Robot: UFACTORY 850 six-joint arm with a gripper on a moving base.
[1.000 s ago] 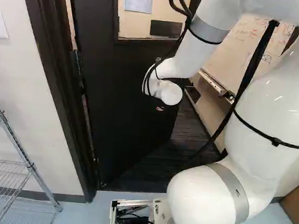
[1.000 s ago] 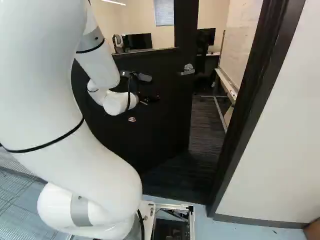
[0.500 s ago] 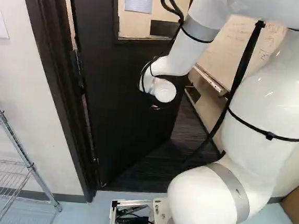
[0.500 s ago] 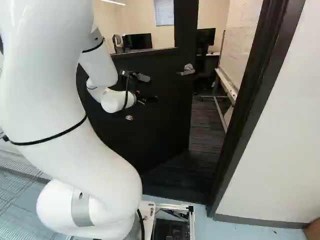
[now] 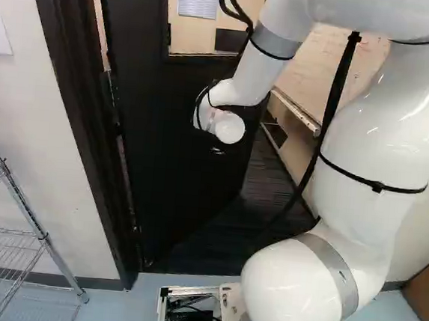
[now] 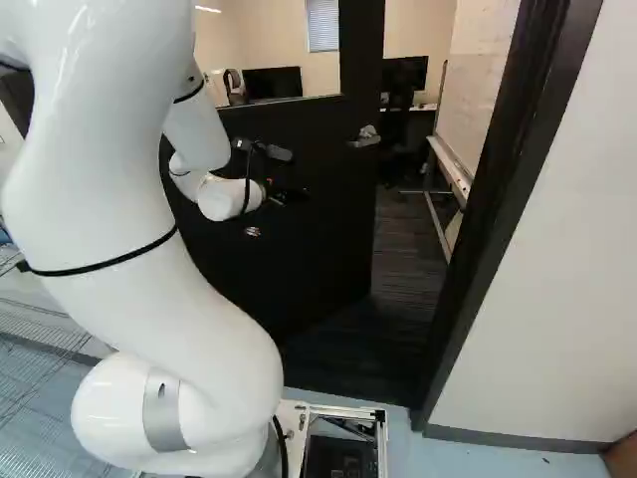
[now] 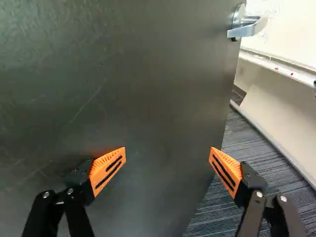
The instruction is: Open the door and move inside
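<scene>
No legible lettering or signs anywhere

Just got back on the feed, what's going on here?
The arm has its open end effector at the door, below the handle and gripping nothing; contact is unclear. The door stands partly open onto a carpeted room. The base is outside the doorway. Probably the arm is there to push the door wider.

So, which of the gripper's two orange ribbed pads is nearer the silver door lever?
The orange pad by the dark door's free edge, with grey striped carpet behind; the other pad has only door behind.
</scene>
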